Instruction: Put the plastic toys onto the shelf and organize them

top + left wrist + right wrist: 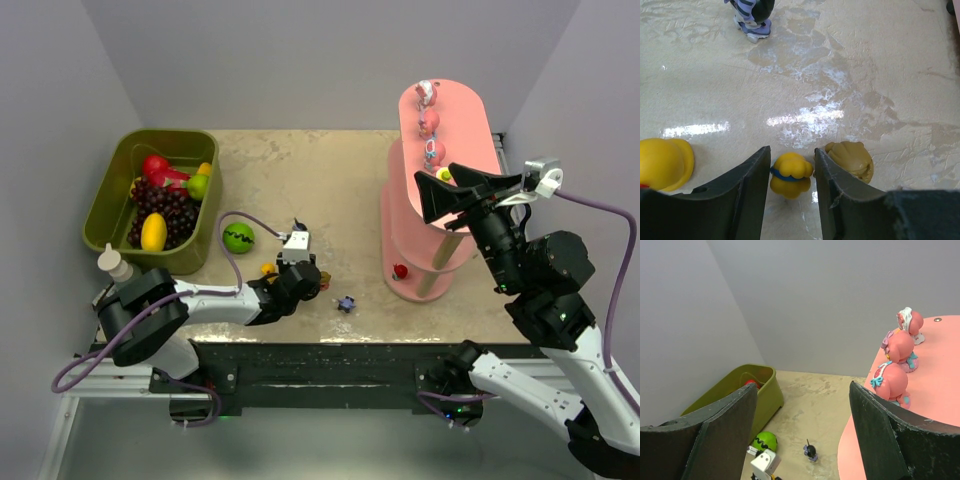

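A small yellow toy with a blue band point(790, 175) stands on the table between the fingers of my left gripper point(791, 150), which are still open around it. A tan toy point(850, 159) lies just outside the right finger and a larger yellow toy point(662, 162) outside the left. A dark purple toy point(346, 303) stands farther out. The pink shelf point(462, 110) carries three pink toys point(892, 380) and a yellow one point(443, 175) on its top board and a red one point(400, 270) on the lowest. My right gripper point(802, 387) hangs open and empty beside the top board.
An olive-green bin point(108, 205) with fake fruit sits at the back left. A green ball point(238, 237) lies on the table between the bin and my left gripper point(318, 282). The table's front edge runs just in front of the left forearm.
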Tool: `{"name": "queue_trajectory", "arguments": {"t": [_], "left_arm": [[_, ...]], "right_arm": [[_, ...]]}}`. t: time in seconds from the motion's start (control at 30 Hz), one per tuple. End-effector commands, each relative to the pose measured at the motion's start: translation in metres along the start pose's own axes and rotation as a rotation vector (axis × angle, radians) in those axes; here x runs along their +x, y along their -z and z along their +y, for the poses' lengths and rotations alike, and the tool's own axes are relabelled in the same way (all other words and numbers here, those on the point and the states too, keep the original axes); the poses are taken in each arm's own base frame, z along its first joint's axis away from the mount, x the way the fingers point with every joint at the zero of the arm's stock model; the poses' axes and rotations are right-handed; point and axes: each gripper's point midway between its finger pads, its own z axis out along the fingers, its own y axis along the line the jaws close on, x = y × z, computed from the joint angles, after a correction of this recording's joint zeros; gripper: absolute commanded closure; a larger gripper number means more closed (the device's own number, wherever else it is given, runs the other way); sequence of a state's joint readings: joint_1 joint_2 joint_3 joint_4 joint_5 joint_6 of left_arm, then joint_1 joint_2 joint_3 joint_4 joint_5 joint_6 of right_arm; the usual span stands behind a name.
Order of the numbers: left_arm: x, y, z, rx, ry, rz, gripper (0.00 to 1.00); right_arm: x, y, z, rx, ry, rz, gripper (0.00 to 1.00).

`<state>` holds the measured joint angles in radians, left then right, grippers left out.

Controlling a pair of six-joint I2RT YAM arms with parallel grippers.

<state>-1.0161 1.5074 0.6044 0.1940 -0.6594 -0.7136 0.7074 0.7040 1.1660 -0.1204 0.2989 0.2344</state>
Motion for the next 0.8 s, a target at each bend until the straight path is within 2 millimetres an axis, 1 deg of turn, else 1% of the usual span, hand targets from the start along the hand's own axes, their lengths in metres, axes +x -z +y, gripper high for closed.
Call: {"name": "queue_trajectory", "arguments": {"t": [0.0,0.43,0.63,0.77], "left_arm": [[-0.015,0.0,-0.002,-0.014,0.026,-0.051,0.53],[-0.008,0.001,-0.004,0.005,0.009,-0.024,0.51],[-0.004,0.002,0.0,-0.005,0.0,-0.014,0.58],[-0.003,0.002,0.002,-0.014,0.0,-0.012,0.66]], "right_arm": [[-0.003,0.001,-0.005,0.023,0.007,-0.013,0.22],[-0.006,0.003,-0.004,0.018,0.005,-0.02,0.22],[-0.004,0.002,-0.005,0.024,0.01,-0.015,0.22],[-0.004,0.002,-0.005,0.025,0.008,-0.017,0.22]]}}
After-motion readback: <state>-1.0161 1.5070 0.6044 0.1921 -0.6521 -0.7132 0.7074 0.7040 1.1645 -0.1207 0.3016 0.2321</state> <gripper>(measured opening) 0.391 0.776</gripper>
